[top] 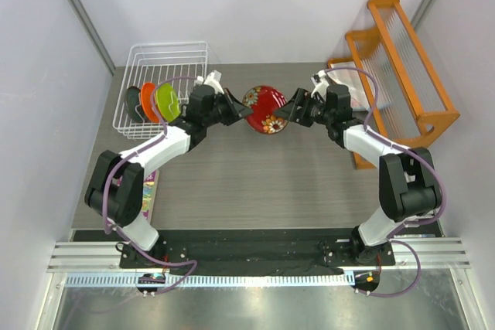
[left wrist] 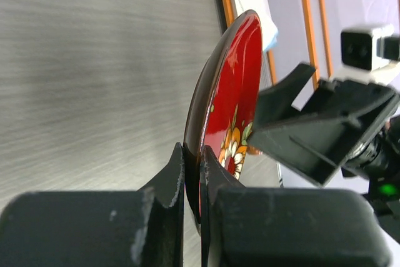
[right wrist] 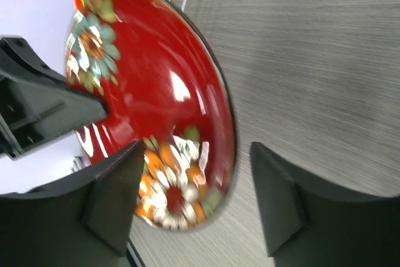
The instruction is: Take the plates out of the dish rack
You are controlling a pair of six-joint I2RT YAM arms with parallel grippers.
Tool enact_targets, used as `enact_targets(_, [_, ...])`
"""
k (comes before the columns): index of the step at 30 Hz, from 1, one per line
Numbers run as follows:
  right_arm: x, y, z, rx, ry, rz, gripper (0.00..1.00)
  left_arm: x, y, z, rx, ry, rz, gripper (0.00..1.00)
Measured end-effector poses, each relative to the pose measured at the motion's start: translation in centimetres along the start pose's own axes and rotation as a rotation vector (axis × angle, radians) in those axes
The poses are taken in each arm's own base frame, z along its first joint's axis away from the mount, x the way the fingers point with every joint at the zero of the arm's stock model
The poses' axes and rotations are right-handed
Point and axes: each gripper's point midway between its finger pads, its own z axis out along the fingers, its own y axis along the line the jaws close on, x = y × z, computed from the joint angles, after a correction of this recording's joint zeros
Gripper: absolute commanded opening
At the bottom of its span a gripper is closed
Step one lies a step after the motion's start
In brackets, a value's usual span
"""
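Note:
My left gripper (top: 244,110) is shut on the rim of the dark red flower-patterned plate (top: 265,109) and holds it roughly flat above the table's middle. In the left wrist view the plate (left wrist: 231,92) is between the fingertips (left wrist: 194,167). My right gripper (top: 288,110) is open, its fingers on either side of the plate's (right wrist: 150,98) other rim, not closed on it. The white wire dish rack (top: 158,75) at the back left holds the lime green (top: 167,101), orange (top: 148,101) and dark teal (top: 133,103) plates upright.
An orange wooden rack with clear slats (top: 402,59) stands at the back right, with a white cloth (top: 357,94) beside it. A flat colourful object (top: 150,191) lies by the left arm's base. Walls close in on both sides.

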Motion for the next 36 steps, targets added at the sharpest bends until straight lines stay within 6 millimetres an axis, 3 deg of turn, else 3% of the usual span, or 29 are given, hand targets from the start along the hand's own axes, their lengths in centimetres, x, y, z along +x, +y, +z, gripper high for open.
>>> enact_targets(3, [-0.3,0.0,0.4,-0.010,-0.017,-0.005,0.18,1.2,-0.3,0.4,0.004,0.024,0.002,0.00])
enact_targets(5, [-0.6,-0.5,0.3,-0.012,-0.021,0.036,0.03,0.9,-0.1,0.4,0.002,0.011,0.005,0.00])
enact_targets(14, [-1.3,0.3,-0.3,-0.091,-0.047,0.078,0.01,0.1,0.2,0.5,0.021,0.001,-0.028,0.00])
enact_targets(16, [-1.1,0.1,-0.3,-0.080,-0.046,0.085,0.01,0.4,0.4,0.7,0.018,0.009,-0.029,0.11])
enact_targets(17, [-1.0,-0.1,-0.3,-0.070,-0.048,0.088,0.01,0.5,0.5,0.8,0.017,0.012,-0.031,0.29])
enact_targets(18, [-0.9,-0.3,-0.4,-0.061,-0.048,0.090,0.01,0.5,0.6,0.9,0.018,0.014,-0.029,0.35])
enact_targets(20, [-0.8,0.1,-0.6,-0.060,-0.046,0.069,0.01,0.9,1.3,1.1,-0.004,0.017,-0.017,0.34])
enact_targets(25, [-0.7,0.4,-1.1,-0.015,-0.057,0.001,0.01,2.0,1.7,1.3,-0.020,0.034,0.019,0.44])
enact_targets(28, [-0.4,0.1,-1.2,0.001,-0.050,-0.003,0.01,2.4,1.8,1.4,-0.028,0.039,0.041,0.65])
enact_targets(29, [-0.3,-0.1,-1.2,0.013,-0.048,-0.006,0.01,2.5,1.9,1.4,-0.031,0.040,0.052,0.84])
enact_targets(33, [0.8,-2.3,-1.5,0.099,-0.030,0.005,0.01,2.2,2.2,1.0,-0.067,0.018,0.107,0.98])
enact_targets(36, [1.6,-4.1,-2.0,0.159,-0.013,0.022,0.01,0.9,2.0,-0.2,-0.107,-0.029,0.170,1.00])
